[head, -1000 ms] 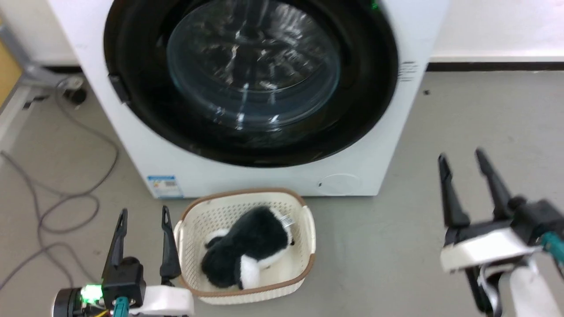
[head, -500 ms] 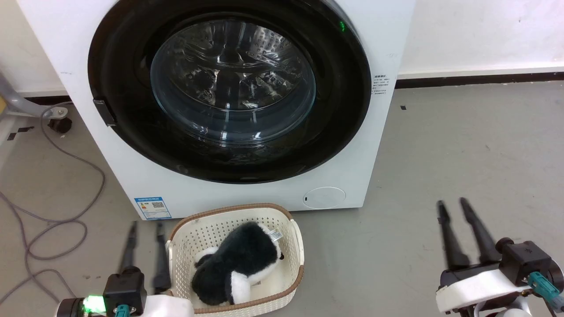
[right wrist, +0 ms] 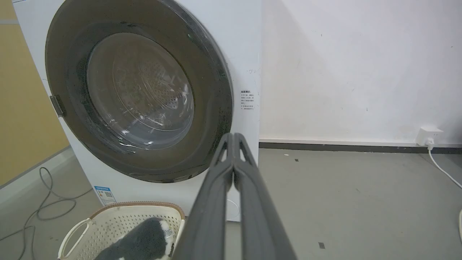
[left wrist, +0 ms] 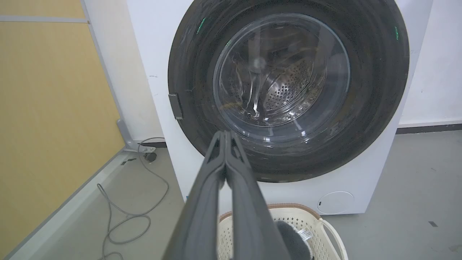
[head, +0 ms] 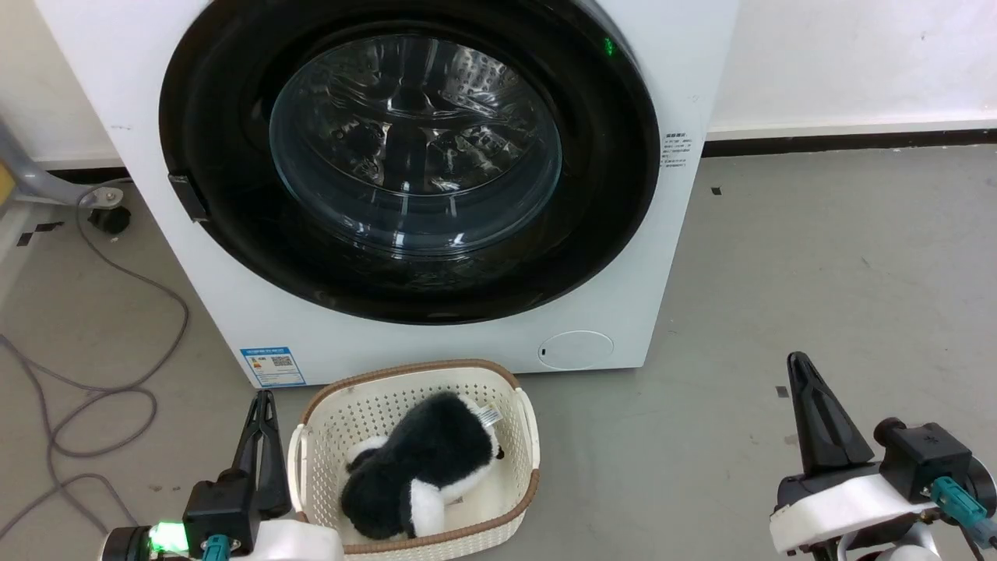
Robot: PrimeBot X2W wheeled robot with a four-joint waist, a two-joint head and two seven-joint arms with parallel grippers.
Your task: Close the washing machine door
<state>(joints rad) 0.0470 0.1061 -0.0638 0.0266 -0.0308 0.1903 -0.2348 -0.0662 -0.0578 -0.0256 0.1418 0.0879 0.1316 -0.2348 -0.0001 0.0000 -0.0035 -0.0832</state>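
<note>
The white washing machine stands in front of me. Its round glossy black door lies flat against the front, with the clear glass bowl at its centre and the hinge tab on the left. My left gripper is shut and empty, low at the left, its tips together in the left wrist view. At the lower right my right gripper is also shut with nothing in it, its tips touching in the right wrist view. Both stay well back from the door.
A cream perforated basket with a brown rim holds a black-and-white plush toy on the floor before the machine, beside my left gripper. Grey cables loop on the floor at the left. A wall socket sits far right.
Both grippers have gone from open to shut. The right gripper dropped lower and back. The camera shifted a second ago, so the machine now sits lower in the picture.
</note>
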